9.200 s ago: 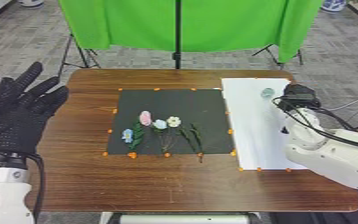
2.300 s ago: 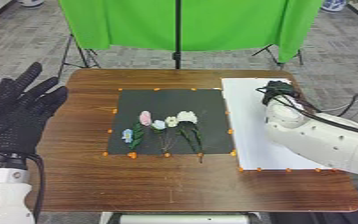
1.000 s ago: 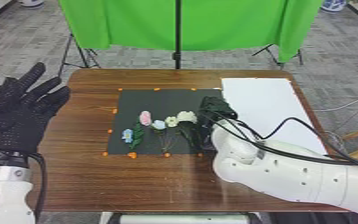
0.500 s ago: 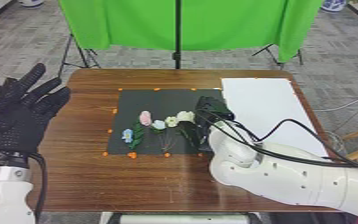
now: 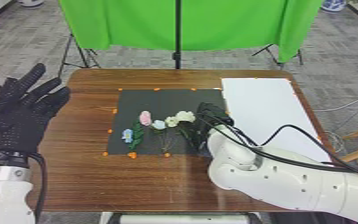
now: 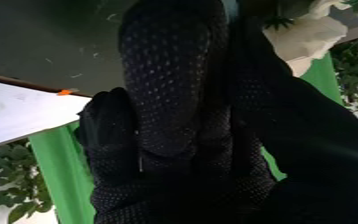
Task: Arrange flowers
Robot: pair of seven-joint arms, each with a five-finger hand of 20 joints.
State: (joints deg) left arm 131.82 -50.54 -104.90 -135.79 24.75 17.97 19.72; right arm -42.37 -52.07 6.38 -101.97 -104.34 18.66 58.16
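Observation:
On the black mat lie a blue flower, a pink flower, a pale blue flower, a small white flower and a larger white one. My right hand is low over the mat's right part, close beside the larger white flower. In the right wrist view, the right hand is curled with a pale green strip pinched between finger and thumb; white petals are beside the thumb. My left hand stands raised at the left with relaxed fingers.
A white sheet lies right of the mat on the brown table. Orange markers line both. The right forearm and its black cables cross the table's right front. A green cloth hangs behind the table.
The right hand has moved from the white sheet, where a pale green flower lay, left to the mat. The larger white flower has come onto the mat and shifted slightly left. The left hand barely differs.

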